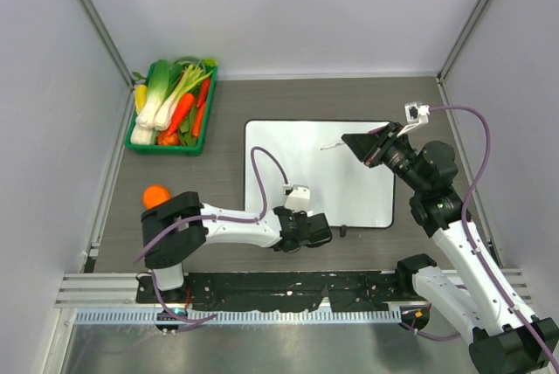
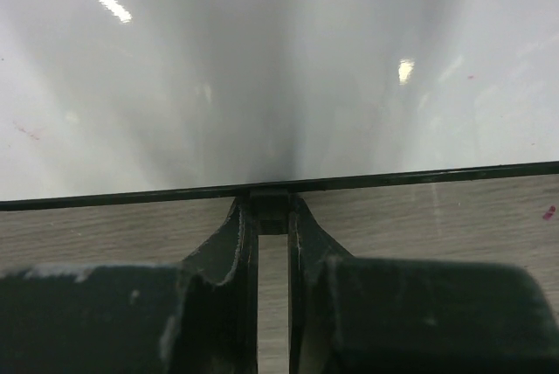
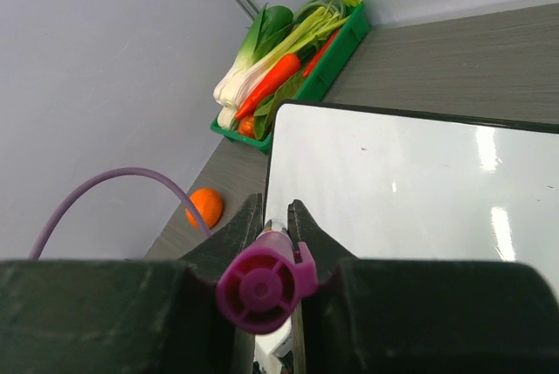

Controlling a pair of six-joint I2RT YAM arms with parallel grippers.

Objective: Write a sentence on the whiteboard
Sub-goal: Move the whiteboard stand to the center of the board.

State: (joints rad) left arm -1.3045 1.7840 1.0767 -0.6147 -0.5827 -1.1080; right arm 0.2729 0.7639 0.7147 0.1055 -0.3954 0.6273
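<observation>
Arms: left low, fingers (image 2: 229, 247) pinching whiteboard (image 1: 336, 186) rim | right raised, holding marker (image 3: 262, 283)

Wears white shells over black joints on left arm (image 1: 236, 231) and right arm (image 1: 467, 252); trails purple cables (image 3: 131, 170) from the wrists; shows dark fingers (image 2: 229, 247) scuffed and flecked with white up close.

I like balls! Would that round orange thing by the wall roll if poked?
Probably: the round orange object looks nearly ball-shaped and sits loose on the flat grey table, so a nudge would likely roll it. Its rounded sides might slip from a pincer.
</observation>
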